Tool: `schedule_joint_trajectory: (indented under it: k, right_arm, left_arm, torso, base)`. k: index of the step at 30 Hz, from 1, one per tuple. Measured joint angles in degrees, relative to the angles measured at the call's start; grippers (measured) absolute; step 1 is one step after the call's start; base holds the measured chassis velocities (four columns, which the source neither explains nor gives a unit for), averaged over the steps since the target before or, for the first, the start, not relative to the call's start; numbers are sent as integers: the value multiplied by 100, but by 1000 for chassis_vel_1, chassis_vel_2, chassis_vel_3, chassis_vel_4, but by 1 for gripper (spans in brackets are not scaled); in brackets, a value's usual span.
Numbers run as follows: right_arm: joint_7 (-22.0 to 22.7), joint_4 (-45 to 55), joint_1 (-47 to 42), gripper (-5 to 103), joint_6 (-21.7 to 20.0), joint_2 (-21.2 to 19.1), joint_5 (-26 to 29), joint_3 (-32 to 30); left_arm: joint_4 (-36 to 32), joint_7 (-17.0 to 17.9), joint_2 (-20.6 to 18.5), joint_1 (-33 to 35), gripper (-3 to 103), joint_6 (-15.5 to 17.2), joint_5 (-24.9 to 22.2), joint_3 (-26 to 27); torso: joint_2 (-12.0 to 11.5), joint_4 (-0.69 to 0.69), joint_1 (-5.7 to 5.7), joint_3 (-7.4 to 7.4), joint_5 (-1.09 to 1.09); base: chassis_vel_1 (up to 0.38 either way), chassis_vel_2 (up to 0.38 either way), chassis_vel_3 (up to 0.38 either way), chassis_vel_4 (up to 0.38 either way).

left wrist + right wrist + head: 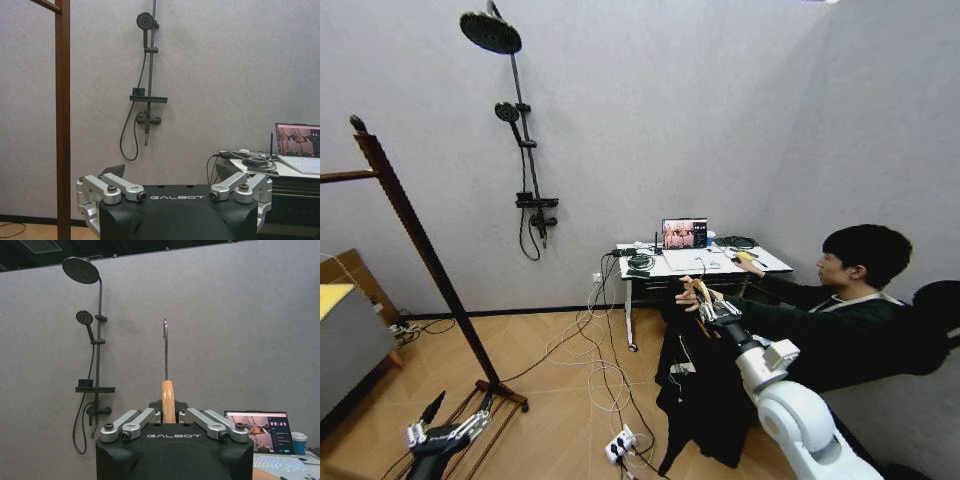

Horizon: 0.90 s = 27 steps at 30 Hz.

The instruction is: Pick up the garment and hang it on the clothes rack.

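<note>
Head view shows the garment [705,400], a black T-shirt, hanging off the floor from a light wooden hanger [703,295] at the room's right side, just in front of the white desk [670,262] and beside a seated person [840,300], whose hand [688,297] reaches to the hanger. The right gripper [708,303] has its fingers closed on the hanger; in the right wrist view the wooden neck [168,401] stands pinched between the two finger linkages, and the metal hook [165,347] rises straight up above them. So the hanger's hook points upward from the fingers, and the shirt drapes straight down below them.

What the coming move turns on is sideways distance. The clothes rack [415,235], a dark reddish-brown frame, stands well apart at the far left side, its post leaning across the picture and its top rail [345,176] running off the left edge, higher than the hook now sits. I judge that the hook must travel left and up, then settle over that rail.

The left gripper [445,432] hangs low near the rack's base [500,392], its fingers spread apart and empty. It is nearer the rack, but the right arm carries the load. A black shower stand [520,130] is on the back wall between rack and desk.
</note>
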State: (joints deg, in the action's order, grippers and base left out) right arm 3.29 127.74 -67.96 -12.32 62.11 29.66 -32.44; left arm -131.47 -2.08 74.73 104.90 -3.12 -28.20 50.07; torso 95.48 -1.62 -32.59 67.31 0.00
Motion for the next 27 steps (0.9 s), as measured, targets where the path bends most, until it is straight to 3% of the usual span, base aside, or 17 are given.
schedule_joint_trajectory:
  k: [17,27]
  right_arm:
    - [-49,167,-34,10,14,-258,153,-64]
    - [-299,-289,697,10,161,-658,257,362]
  left_arm:
    - [0,0,0,0,100,0,0,0]
    - [0,0,0,0,100,0,0,0]
  torso:
    - [0,0,0,0,0]
    - [0,1,0,0,0]
  base:
    - [0,0,0,0]
    - [0,0,0,0]
